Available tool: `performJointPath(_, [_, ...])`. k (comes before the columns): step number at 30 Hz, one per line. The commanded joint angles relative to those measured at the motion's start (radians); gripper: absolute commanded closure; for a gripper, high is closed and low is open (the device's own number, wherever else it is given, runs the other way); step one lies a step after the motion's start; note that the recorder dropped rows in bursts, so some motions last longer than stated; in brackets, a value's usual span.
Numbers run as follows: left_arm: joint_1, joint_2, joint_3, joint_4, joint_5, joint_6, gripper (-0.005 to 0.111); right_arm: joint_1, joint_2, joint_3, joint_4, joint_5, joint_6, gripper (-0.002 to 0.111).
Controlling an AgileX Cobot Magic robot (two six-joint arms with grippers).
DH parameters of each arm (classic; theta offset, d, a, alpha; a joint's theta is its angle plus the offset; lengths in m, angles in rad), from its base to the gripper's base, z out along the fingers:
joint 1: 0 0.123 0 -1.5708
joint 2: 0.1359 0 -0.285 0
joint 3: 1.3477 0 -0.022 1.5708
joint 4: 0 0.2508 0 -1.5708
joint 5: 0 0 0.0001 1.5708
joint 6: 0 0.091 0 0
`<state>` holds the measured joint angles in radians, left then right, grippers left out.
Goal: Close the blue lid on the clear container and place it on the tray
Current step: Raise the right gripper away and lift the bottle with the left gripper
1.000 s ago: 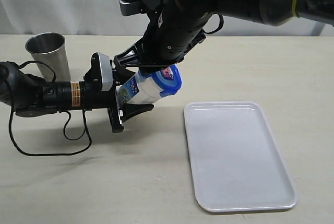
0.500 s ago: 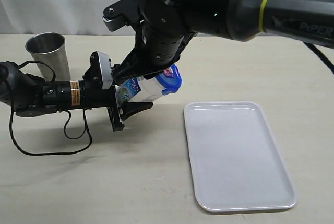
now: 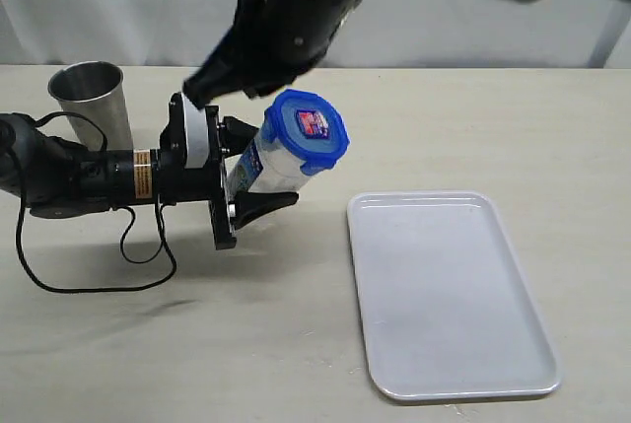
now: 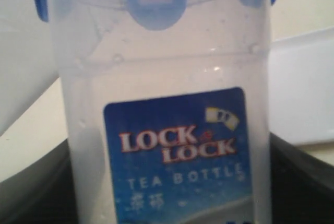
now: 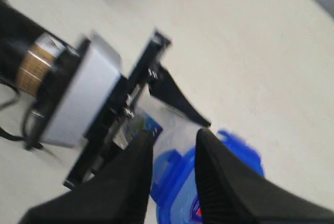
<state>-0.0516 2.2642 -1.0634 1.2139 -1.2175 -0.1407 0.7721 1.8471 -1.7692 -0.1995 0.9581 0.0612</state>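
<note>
Left gripper [image 3: 248, 169]: jaws clamped on the lower body of the clear container [image 3: 276, 169], holding it tilted, beside the tray [image 3: 449, 295] and apart from it. The blue lid [image 3: 311, 130] sits on the container's end nearer the tray. Right gripper [image 5: 175, 132]: fingers slightly parted, empty, above the container, farther from the tray.

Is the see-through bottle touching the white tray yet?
Apart. The exterior view shows the clear container held tilted in the left pincer, with a strip of table between it and the tray.
</note>
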Motion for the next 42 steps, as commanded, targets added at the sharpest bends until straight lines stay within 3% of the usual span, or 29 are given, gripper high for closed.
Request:
performJointPath(1, [-0.008, -0.002, 0.002, 0.021, -0.004, 0.008, 0.107, -0.002, -0.132, -0.009, 0.084, -0.026, -0.098, 0.081])
performJointPath(6, [-0.02, -0.017, 0.002, 0.022, -0.004, -0.014, 0.107, -0.008, -0.253, 0.034, 0.068, -0.008, -0.096, 0.081])
performJointPath(10, [-0.042, -0.068, 0.002, 0.022, -0.004, -0.058, 0.107, -0.008, -0.36, 0.15, -0.051, -0.104, 0.017, 0.082])
performJointPath(15, [-0.043, -0.141, 0.002, 0.029, -0.004, -0.252, 0.107, -0.008, -0.518, 0.352, -0.249, -0.28, 0.201, 0.104])
performJointPath(19, [-0.043, -0.202, 0.002, 0.031, -0.004, -0.5, 0.107, -0.008, -0.641, 0.536, -0.368, -0.448, 0.363, 0.104])
performJointPath(23, [-0.045, -0.261, 0.002, 0.091, 0.015, -0.502, 0.107, -0.008, -0.746, 0.649, -0.556, -0.479, 0.537, 0.104])
performJointPath(30, [-0.14, -0.38, -0.008, 0.051, 0.572, -0.286, 0.107, -0.008, -0.89, 0.738, -0.764, -0.368, 0.745, 0.104])
performJointPath(35, [-0.222, -0.399, -0.069, 0.063, 0.914, -0.27, 0.107, -0.008, -0.983, 0.794, -0.931, -0.21, 0.932, 0.104])
performJointPath(42, [-0.36, -0.399, -0.135, 0.164, 1.372, -0.129, 0.107, -0.008, -1.118, 0.882, -1.015, -0.225, 1.055, 0.104])
